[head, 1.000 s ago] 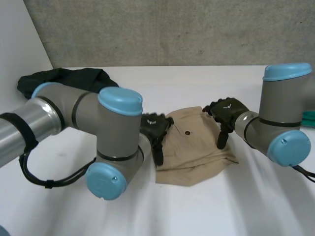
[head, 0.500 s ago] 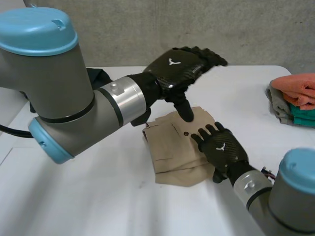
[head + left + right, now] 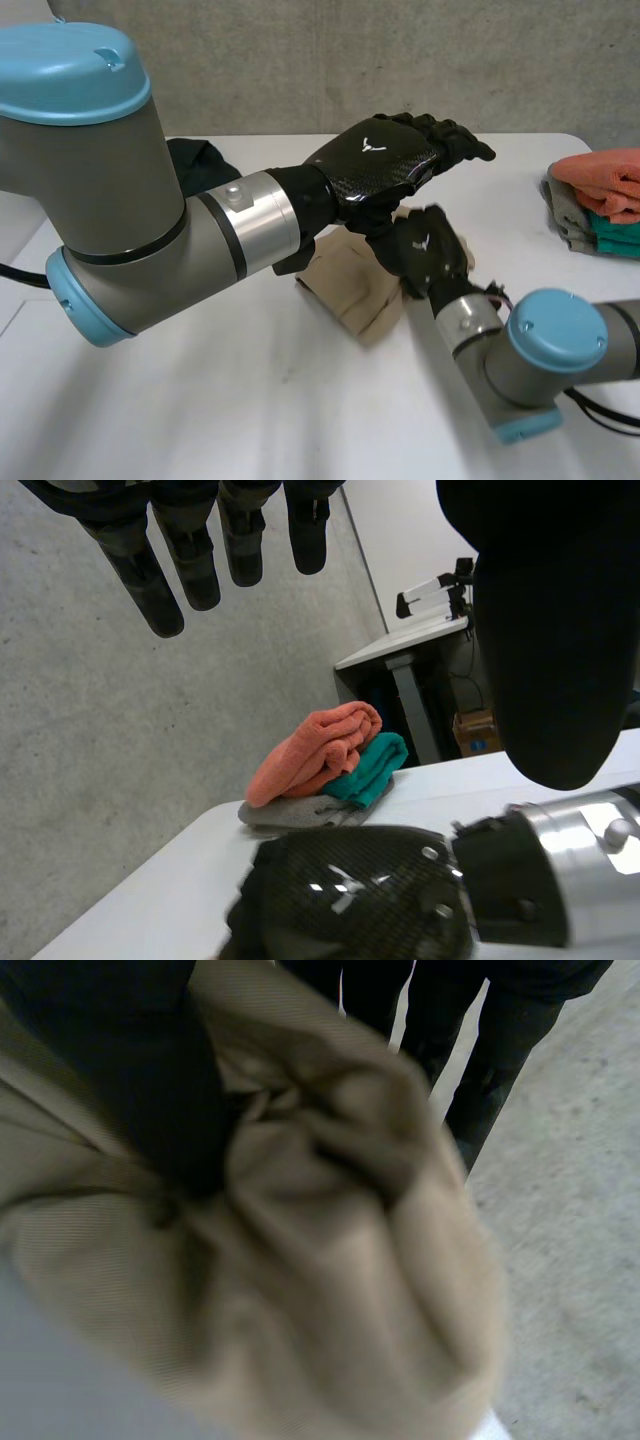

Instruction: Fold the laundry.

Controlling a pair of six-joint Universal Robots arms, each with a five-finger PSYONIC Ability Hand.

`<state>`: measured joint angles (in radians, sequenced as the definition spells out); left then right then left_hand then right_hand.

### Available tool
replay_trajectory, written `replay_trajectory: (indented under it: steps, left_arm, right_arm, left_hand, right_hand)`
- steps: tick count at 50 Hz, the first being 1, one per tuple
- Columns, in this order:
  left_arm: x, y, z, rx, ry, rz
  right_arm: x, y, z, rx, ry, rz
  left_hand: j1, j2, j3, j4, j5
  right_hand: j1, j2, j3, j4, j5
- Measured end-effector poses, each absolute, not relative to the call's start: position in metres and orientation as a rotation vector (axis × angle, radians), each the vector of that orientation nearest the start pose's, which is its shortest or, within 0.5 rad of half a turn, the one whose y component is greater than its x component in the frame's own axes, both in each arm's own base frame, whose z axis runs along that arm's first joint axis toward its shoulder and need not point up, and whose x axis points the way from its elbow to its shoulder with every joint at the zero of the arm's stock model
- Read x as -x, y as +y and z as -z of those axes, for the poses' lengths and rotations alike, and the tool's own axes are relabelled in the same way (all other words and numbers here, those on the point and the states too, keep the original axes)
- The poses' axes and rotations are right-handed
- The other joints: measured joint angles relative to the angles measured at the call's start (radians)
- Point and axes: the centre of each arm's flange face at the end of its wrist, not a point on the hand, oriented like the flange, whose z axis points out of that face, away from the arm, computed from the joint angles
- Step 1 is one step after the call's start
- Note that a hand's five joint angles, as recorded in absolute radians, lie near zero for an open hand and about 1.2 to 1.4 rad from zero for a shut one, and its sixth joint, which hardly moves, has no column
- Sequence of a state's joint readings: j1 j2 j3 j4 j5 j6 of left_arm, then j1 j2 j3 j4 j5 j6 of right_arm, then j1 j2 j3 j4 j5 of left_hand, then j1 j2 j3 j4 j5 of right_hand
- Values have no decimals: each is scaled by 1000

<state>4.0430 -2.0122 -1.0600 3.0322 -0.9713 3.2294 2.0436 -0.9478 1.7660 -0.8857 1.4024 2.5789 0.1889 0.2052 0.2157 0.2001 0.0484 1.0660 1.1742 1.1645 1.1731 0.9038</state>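
A tan garment lies bunched near the middle of the white table. My right hand is on its right edge, shut on the cloth. In the right wrist view the tan garment is gathered into folds under the palm, and the right hand's thumb presses into it. My left hand hovers just above the right hand and the garment, open and holding nothing. The left wrist view has the left hand's fingers straight and apart, with the right hand below them.
A stack of folded orange, teal and grey cloths sits at the table's right edge, and appears as the same folded stack beyond the left fingertips. A black garment lies at the back left behind my left arm.
My right hand went from flat and open on the garment to shut on its right edge, pulling the cloth toward the back. The left hand stayed open above it, shifting slightly right.
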Motion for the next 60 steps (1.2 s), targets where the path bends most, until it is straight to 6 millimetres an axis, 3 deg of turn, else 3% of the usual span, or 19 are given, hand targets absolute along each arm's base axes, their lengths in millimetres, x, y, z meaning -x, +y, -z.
replay_trajectory:
  steps: [9, 12, 13, 17, 19, 20, 21, 23, 26, 31, 35, 37, 38, 42, 44, 47, 50, 52, 60]
  left_arm:
    - [383, -190, -313, 1120, -1395, -1495]
    - [381, -189, -324, 1114, -1364, -1527]
    - [380, -188, -326, 1113, -1356, -1536]
    - [379, -186, -339, 1104, -1315, -1580]
    - [378, -186, -341, 1103, -1307, -1588]
    - [377, -185, -346, 1099, -1291, -1604]
    - [377, -185, -347, 1098, -1285, -1609]
    - [377, -184, -349, 1095, -1279, -1614]
    - [377, -183, -350, 1091, -1276, -1612]
    - [377, -182, -346, 1089, -1287, -1597]
    - [378, -182, -341, 1090, -1303, -1581]
    - [378, -182, -339, 1090, -1307, -1576]
    - [378, -183, -337, 1091, -1314, -1570]
    - [379, -184, -332, 1093, -1325, -1558]
    - [380, -185, -330, 1093, -1329, -1555]
    - [381, -186, -328, 1094, -1331, -1552]
    - [382, -186, -329, 1094, -1328, -1553]
    - [383, -185, -329, 1095, -1325, -1555]
    - [384, -178, -331, 1100, -1309, -1550]
  right_arm:
    - [-313, -314, -167, 1032, 1615, 2382]
    - [-304, -337, -208, 918, 1553, 2471]
    - [-302, -339, -212, 905, 1546, 2482]
    - [-267, -373, -262, 734, 1494, 2612]
    - [-258, -380, -271, 701, 1489, 2637]
    - [-233, -398, -288, 625, 1486, 2692]
    - [-220, -405, -295, 593, 1492, 2715]
    - [-200, -417, -303, 546, 1507, 2747]
    - [-152, -440, -314, 476, 1574, 2794]
    - [-88, -468, -297, 448, 1732, 2773]
    - [-40, -490, -254, 475, 1880, 2678]
    - [-30, -493, -242, 483, 1911, 2650]
    - [-17, -498, -218, 499, 1966, 2590]
    - [-1, -501, -169, 561, 2057, 2460]
    - [-1, -500, -155, 600, 2081, 2421]
    - [-5, -494, -137, 685, 2118, 2372]
    - [-9, -488, -140, 729, 2136, 2372]
    - [-10, -486, -151, 725, 2135, 2399]
    - [-5, -464, -232, 498, 2138, 2583]
  left_hand:
    - [0, 0, 0, 0, 0]
    - [0, 0, 0, 0, 0]
    - [0, 0, 0, 0, 0]
    - [0, 0, 0, 0, 0]
    - [0, 0, 0, 0, 0]
    - [0, 0, 0, 0, 0]
    - [0, 0, 0, 0, 0]
    - [0, 0, 0, 0, 0]
    - [0, 0, 0, 0, 0]
    - [0, 0, 0, 0, 0]
    - [0, 0, 0, 0, 0]
    - [0, 0, 0, 0, 0]
    - [0, 0, 0, 0, 0]
    - [0, 0, 0, 0, 0]
    - [0, 0, 0, 0, 0]
    - [0, 0, 0, 0, 0]
    - [0, 0, 0, 0, 0]
    - [0, 0, 0, 0, 0]
    - [0, 0, 0, 0, 0]
  right_hand:
    - [0, 0, 1, 13, 31]
    - [0, 0, 1, 13, 35]
    - [0, 0, 1, 13, 37]
    - [0, 0, 1, 14, 39]
    - [0, 0, 1, 14, 44]
    - [0, 0, 1, 16, 51]
    - [0, 0, 1, 16, 52]
    - [0, 0, 0, 18, 51]
    - [0, 0, 6, 19, 51]
    - [0, 0, 15, 24, 61]
    - [0, 0, 21, 26, 61]
    - [0, 0, 23, 27, 62]
    - [0, 0, 23, 27, 76]
    - [0, 0, 24, 30, 100]
    - [-28, -19, 5, 9, 82]
    - [-474, -558, -507, -474, -307]
    - [-737, -871, -836, -827, -365]
    - [-795, -930, -897, -879, -365]
    - [-826, -957, -950, -958, -365]
